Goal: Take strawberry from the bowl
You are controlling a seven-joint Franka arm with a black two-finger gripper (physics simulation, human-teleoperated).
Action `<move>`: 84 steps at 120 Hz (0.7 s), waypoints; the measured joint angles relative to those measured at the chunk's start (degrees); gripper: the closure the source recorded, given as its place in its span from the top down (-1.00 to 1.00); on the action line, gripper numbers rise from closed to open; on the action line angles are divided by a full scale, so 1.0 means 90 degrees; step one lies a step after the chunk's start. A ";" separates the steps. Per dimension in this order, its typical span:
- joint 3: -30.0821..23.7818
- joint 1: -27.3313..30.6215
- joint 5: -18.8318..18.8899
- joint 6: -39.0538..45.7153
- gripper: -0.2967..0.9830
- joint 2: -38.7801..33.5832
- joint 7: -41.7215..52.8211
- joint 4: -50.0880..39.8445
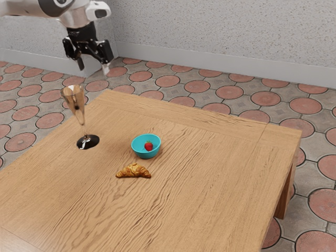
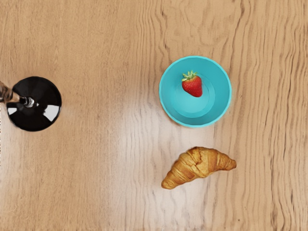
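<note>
My gripper (image 1: 93, 65) hangs high over the far left of the exterior view, its two black fingers spread wide with nothing between them. Well below it, to the exterior view's right, a turquoise bowl (image 1: 139, 150) stands upright on the table. Inside the bowl lies a red strawberry (image 1: 148, 146). From above, the wrist view looks down into the bowl (image 2: 204, 107); the strawberry (image 2: 192, 86) rests off-centre in it, its green leaves visible.
A croissant (image 1: 133, 170) lies close beside the bowl on the wooden table (image 1: 210, 184); it shows whole in the wrist view, too (image 2: 198, 166). The tall glass (image 1: 77, 107) on a dark round foot stands on the bowl's other side, toward the exterior view's left.
</note>
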 joint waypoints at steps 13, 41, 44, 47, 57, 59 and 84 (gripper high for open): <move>-0.0245 0.0141 0.0223 -0.0145 0.51 -0.0156 -0.0010 -0.0049; -0.0223 0.0190 0.0252 -0.0020 0.51 -0.0011 -0.0185 -0.0396; -0.0220 0.0196 0.0244 0.0107 0.51 0.0005 -0.0268 -0.0626; -0.0206 0.0196 0.0237 0.0259 0.51 0.0043 -0.0349 -0.0875; -0.0175 0.0206 0.0140 0.0865 0.51 0.0311 -0.0644 -0.1495; -0.0163 0.0201 0.0125 0.0970 0.51 0.0356 -0.0712 -0.1592; -0.0063 0.0153 0.0011 0.2178 0.51 0.0754 -0.1419 -0.2144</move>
